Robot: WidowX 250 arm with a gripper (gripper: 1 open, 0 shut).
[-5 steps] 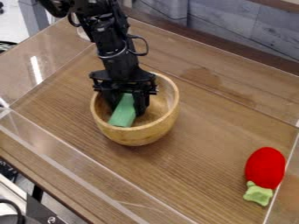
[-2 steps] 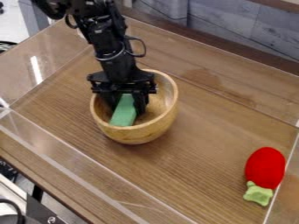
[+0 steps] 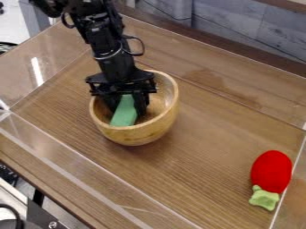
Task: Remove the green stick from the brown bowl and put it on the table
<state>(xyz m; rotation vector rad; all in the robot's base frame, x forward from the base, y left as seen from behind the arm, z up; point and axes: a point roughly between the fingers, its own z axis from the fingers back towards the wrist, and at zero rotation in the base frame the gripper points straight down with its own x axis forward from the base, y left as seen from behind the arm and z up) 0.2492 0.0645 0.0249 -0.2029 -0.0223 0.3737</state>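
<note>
Inside brown bowl (image 3: 134, 128): tool (image 3: 123, 100) straddling green stick (image 3: 124, 111); no writing legible.

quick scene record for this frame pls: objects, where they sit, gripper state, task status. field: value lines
gripper: pointing down into the bowl, fingers either side of the stick; grip cannot be confirmed
green stick: inside the bowl, leaning on its wall
brown bowl: on the table, left of centre
red strawberry toy: on the table at the right edge, near the acrylic wall, apart from the bowl
table: wood grain, low clear walls
task status: stick not yet out of the bowl
</note>
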